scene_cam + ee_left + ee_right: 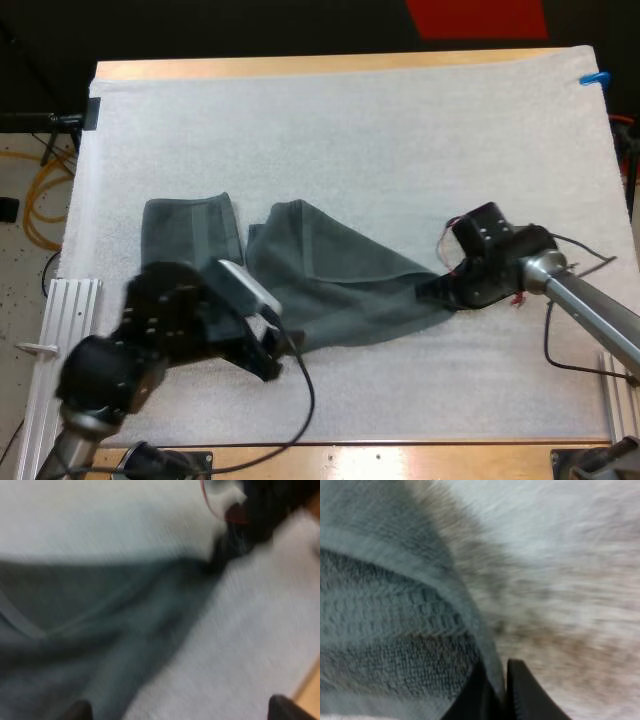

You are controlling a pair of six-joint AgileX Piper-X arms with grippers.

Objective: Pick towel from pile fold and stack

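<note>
A dark grey-green towel [335,280] lies loosely spread in the middle of the white mat, drawn out to a point at its right corner. My right gripper [437,290] is shut on that corner, and the right wrist view has the hem pinched between its fingers [520,695]. My left gripper [270,358] hovers at the towel's near left edge. Its fingertips [287,709] stand wide apart over the towel [100,630], so it is open. A second towel [190,233] lies folded flat to the left of the spread one.
The white mat [380,140] covers most of the wooden table, whose bare wood shows along the near edge [400,462]. Metal rails [70,300] stand at the mat's near left. My right arm's gripper [255,515] appears at the towel's far corner in the left wrist view.
</note>
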